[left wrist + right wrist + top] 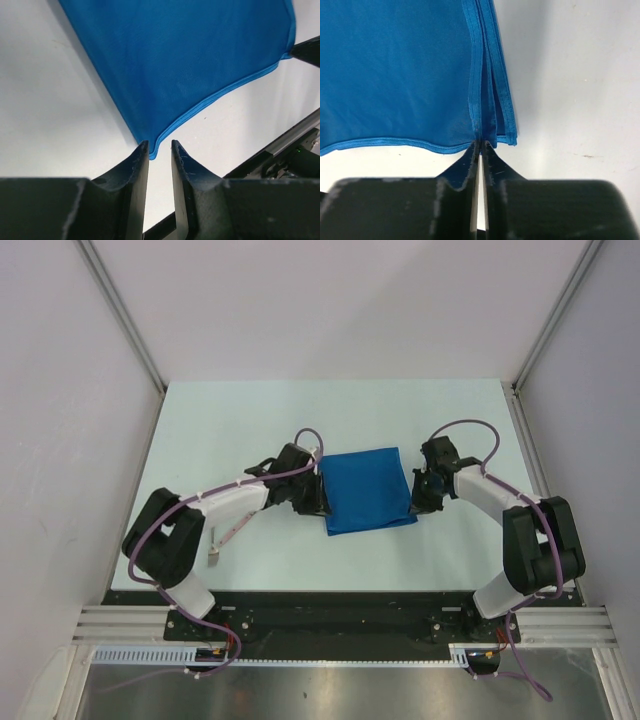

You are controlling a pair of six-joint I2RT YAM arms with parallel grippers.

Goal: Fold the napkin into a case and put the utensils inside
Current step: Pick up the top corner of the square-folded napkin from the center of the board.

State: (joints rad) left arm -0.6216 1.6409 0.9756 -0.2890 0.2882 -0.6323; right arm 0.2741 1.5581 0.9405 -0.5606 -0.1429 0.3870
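The royal-blue napkin [368,488] lies folded in layers mid-table. My right gripper [419,502] is at its near right corner. In the right wrist view the right gripper [480,144] is shut on the stacked hems of the napkin [395,70]. My left gripper [322,504] is at the napkin's near left corner. In the left wrist view the left gripper [160,145] stands open by a narrow gap, and the corner of the napkin [190,55] lies just beyond its tips, not pinched. A silver utensil [228,533] lies on the table under the left arm.
The white table [250,420] is walled on three sides, with metal posts [125,315] at the back corners. A black and aluminium rail [340,615] carries both arm bases along the near edge. The right gripper's dark tip [307,50] shows in the left wrist view.
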